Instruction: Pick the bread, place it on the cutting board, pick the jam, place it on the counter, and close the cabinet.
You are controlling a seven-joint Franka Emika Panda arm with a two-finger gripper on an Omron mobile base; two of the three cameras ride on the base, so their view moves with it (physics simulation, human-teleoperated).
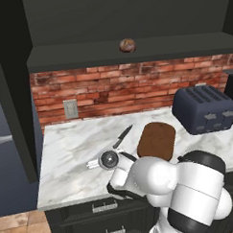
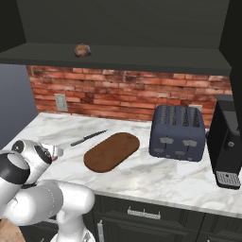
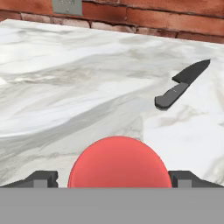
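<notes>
Step in hand, as judged: placing the jam (image 3: 119, 162). It sits released between the open fingers (image 3: 40, 178), on the counter (image 3: 65, 100); a knife (image 3: 181, 85) lies beyond them. Next: back the open gripper away. Bread (image 1: 127, 45) remains on the cabinet (image 1: 135, 55) shelf.

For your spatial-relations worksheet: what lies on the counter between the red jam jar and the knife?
Nothing: in the hand view, bare marble counter runs from the jam, loose between the open gripper fingers, to the knife.

Bread (image 2: 82, 50) on cabinet (image 2: 118, 56) shelf
</notes>
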